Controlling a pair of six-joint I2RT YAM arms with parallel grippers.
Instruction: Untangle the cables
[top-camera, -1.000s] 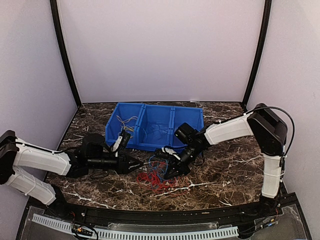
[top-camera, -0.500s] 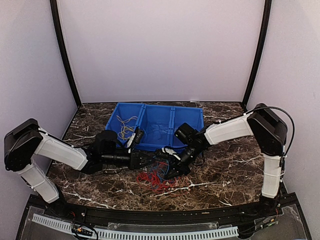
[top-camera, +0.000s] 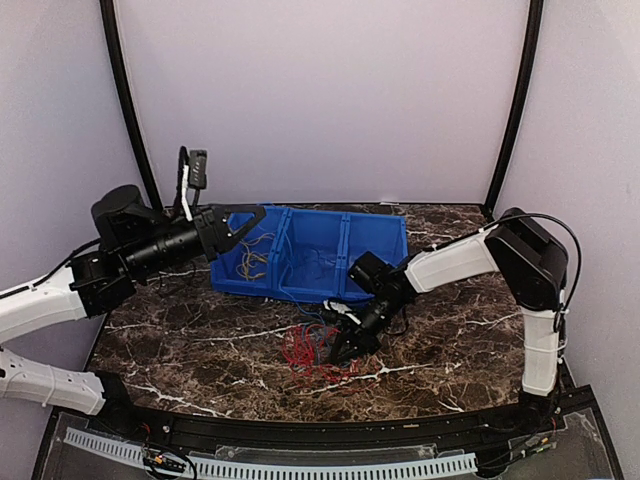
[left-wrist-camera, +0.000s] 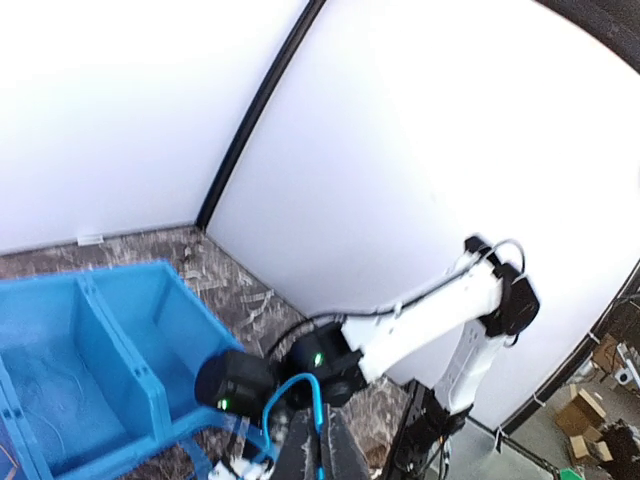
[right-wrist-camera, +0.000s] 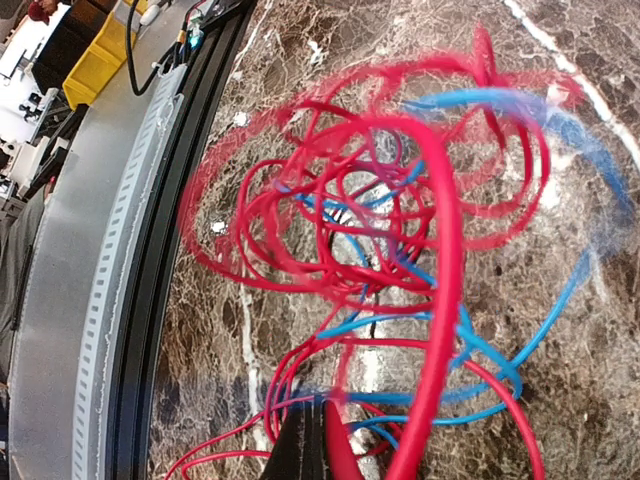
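The cables lie as a red and blue tangle on the marble table, in front of the blue bin. My right gripper is down at the tangle's right side. In the right wrist view its fingertips are shut, and red and blue strands meet at the tips. My left gripper is raised above the bin's left compartment. Seen from its wrist, this gripper is shut on a loop of blue cable. Yellow-orange cables rest in the left compartment.
The bin has three compartments and stands at the back centre of the table. A black rail runs along the near edge. Purple walls close in the back and sides. The right arm reaches across from the right.
My left gripper closed at the tangle, then the arm swung up and to the left, ending high over the bin with a blue cable. The right gripper stayed low on the tangle.
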